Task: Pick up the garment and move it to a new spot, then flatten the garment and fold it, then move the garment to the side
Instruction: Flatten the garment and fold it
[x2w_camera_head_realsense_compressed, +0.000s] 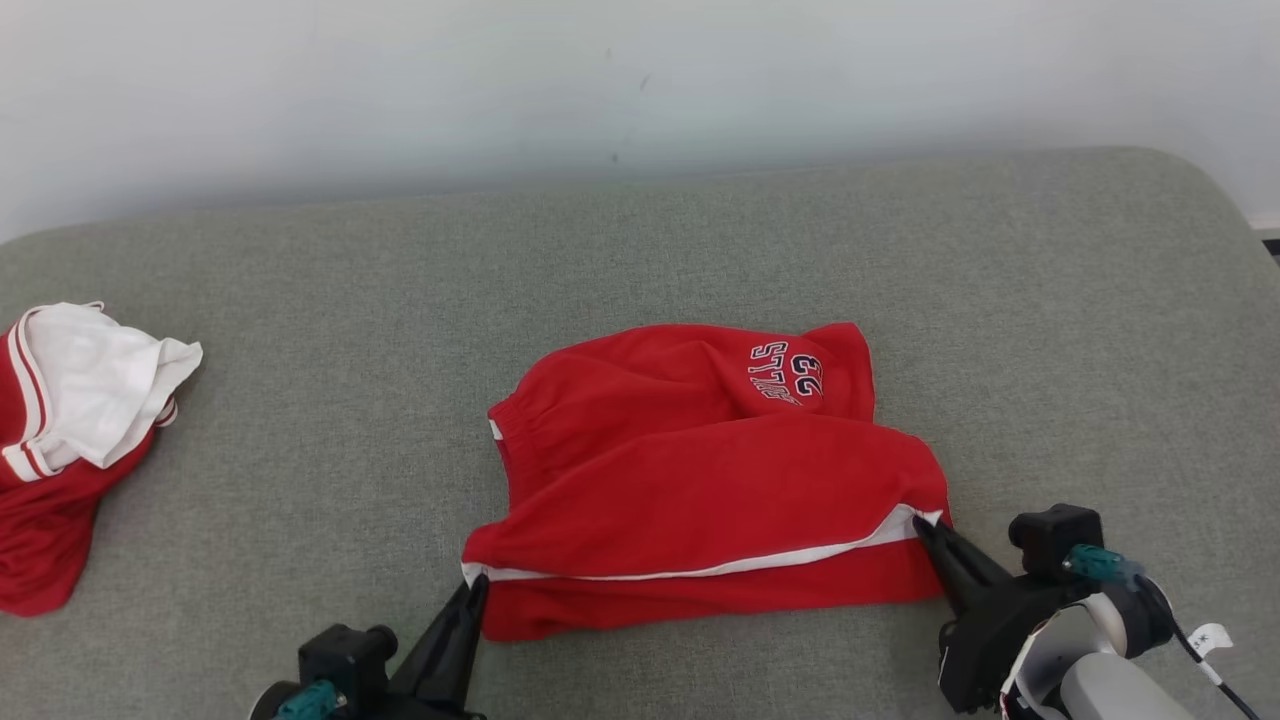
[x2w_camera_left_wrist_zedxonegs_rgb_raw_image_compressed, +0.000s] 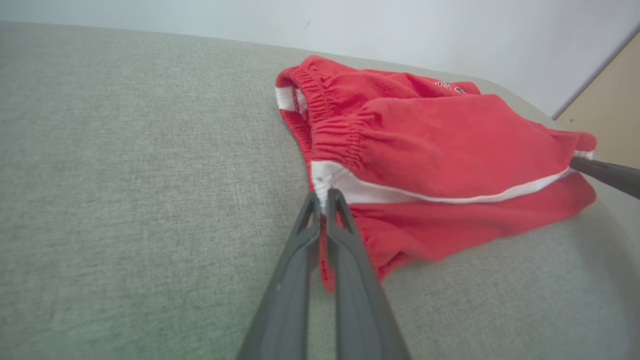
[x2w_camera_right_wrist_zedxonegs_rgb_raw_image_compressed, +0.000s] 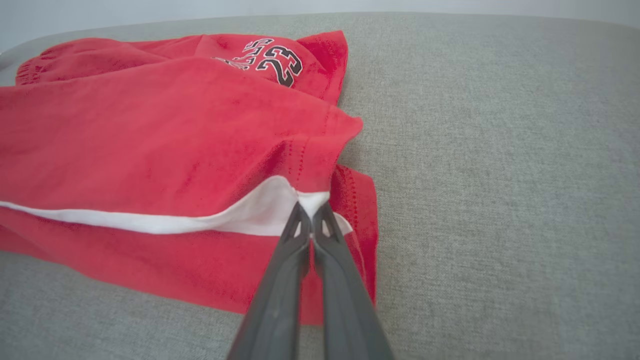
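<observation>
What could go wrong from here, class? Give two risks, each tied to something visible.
1. The left claw and right claw each nip only a corner of the white trim, so it may slip free when pulled.
2. The red shorts lie rumpled in layers, so lifting may raise only the top layer.

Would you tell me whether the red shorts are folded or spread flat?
Folded: the red shorts lie doubled over, white-trimmed edge atop a lower layer.
</observation>
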